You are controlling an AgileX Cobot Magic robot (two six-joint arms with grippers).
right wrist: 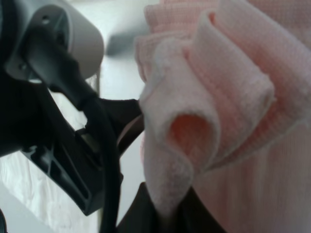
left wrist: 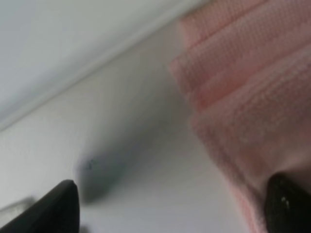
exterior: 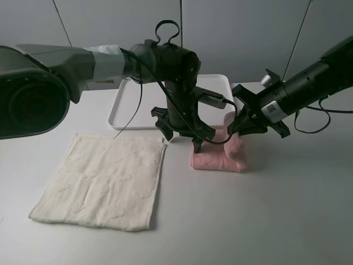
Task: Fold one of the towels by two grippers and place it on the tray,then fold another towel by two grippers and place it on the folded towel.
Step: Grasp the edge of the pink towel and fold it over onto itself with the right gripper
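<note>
Folding of the pale pink terry cloth towel [exterior: 216, 159] is the step in hand, as I judge it. The towel lies bunched into a thick strip on the table [exterior: 265, 215], just in front of the flat white rectangular plastic tray [exterior: 118, 110] and not yet on it. The right end effector [exterior: 237, 130] is clamped tight on a rolled fold at the strip's right end, holding it raised. The left end effector [exterior: 182, 139] stands spread wide and empty, pointing down at the strip's left end. In the left wrist view one fingertip [left wrist: 287, 204] is at the pink cloth and the other [left wrist: 57, 206] hangs over bare table. Next, the right one probably must open to let go of its fold. The cream-white terry cloth towel [exterior: 105, 179] lies flat and unfolded further left. The table is plain matte white; pale grey wall panels [exterior: 110, 27] stand behind.
</note>
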